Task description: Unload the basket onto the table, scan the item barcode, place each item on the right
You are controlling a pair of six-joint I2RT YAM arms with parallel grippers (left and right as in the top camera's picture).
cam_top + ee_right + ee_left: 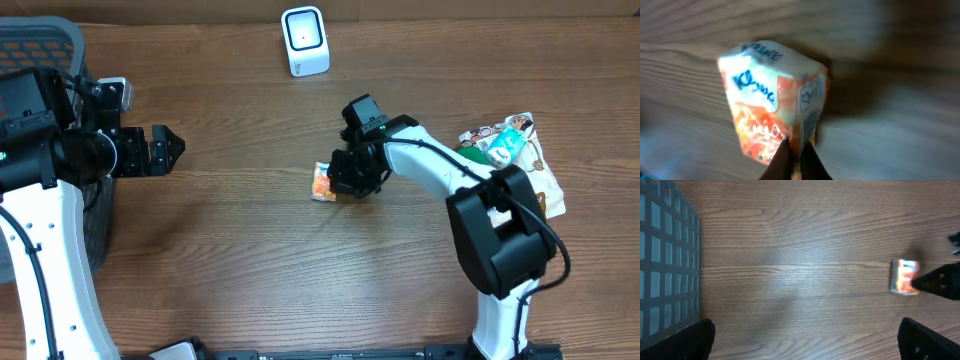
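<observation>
Right gripper (796,159) has its fingertips pinched together on one edge of the small orange-and-white pack (322,183), clamping its wrapper. The pack is at mid-table (240,250), nearer than the white scanner (305,40) standing at the far edge; cannot tell if it rests on the wood or is just off it. Left gripper (170,150) hovers at left beside the dark mesh basket (665,265), fingers wide apart and holding nothing, while a heap of snack packets (520,160) lies far right.
</observation>
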